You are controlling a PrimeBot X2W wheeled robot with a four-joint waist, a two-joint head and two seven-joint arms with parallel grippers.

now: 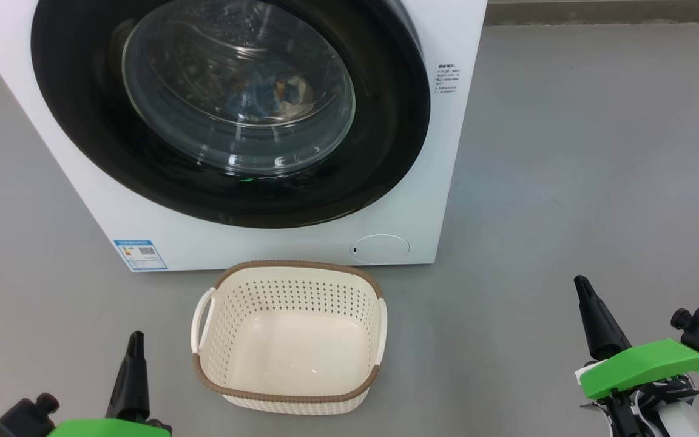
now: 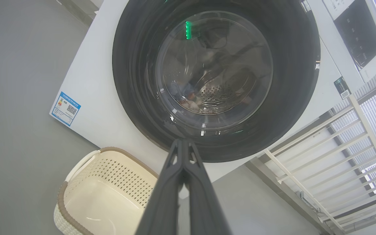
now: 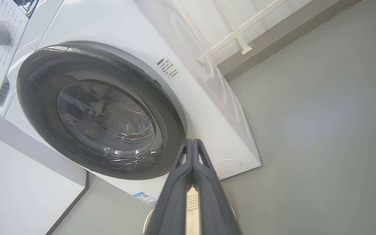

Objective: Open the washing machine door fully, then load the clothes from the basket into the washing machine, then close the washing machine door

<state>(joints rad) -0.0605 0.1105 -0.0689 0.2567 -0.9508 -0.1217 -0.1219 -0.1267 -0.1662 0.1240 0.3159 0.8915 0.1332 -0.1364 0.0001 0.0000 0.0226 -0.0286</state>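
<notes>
Floor [image 1: 568, 152], grey and bare, gives you wide room across the right half of the head view, from the right edge of the washing machine [image 1: 434, 200] out to the frame's border. The machine fills the upper left. Its washing machine door [image 1: 231, 103] lies shut, the black rim flat against the white front. Below it at lower centre, the basket [image 1: 292, 297] stands just beside the machine's bottom edge, with its rim overlapping that edge in view and its cream bottom showing. You can see the clothes [image 1: 273, 91], blue and brown, through the glass bowl inside the drum. The left gripper [image 1: 136, 337] sits at the lower left and the right gripper [image 1: 581, 284] at the lower right. Each has its fingers pressed together on nothing, and both are clear of the basket's sides.
</notes>
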